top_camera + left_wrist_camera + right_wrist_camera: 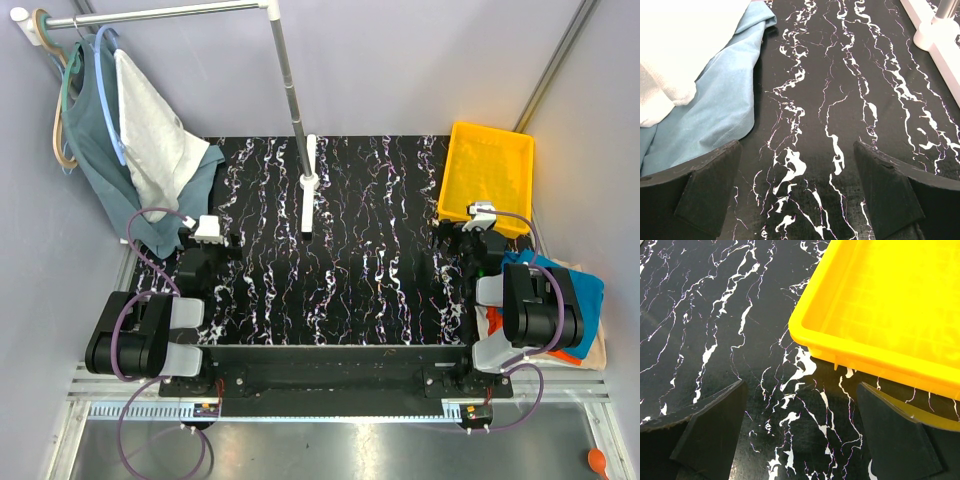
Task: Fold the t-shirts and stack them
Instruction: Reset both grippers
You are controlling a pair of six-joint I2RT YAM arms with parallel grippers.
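Lying in a crumpled heap at the near right corner of the table (340,260), the t-shirts (592,300) are sitting beside and partly under the right arm (540,305). The teal shirt (590,285) is resting on top. The orange shirt (491,320) is peeking out on the side towards the table, and the cream shirt (597,352) is showing along the near edge. The heap is stretching roughly from far left to near right. It is too bunched to tell which way any collar is pointing.

The left pincer (796,170) is hovering wide apart over bare table, gripping nothing. The hem of the grey-green top (715,110) and the white cloth (675,55) are hanging just off to its left. The white foot of the rack (935,35) is standing far to its right. The right pincer (800,415) is also spread fully and holding nothing. It is facing the near edge of the yellow tray (880,305) and is well apart from the shirts.
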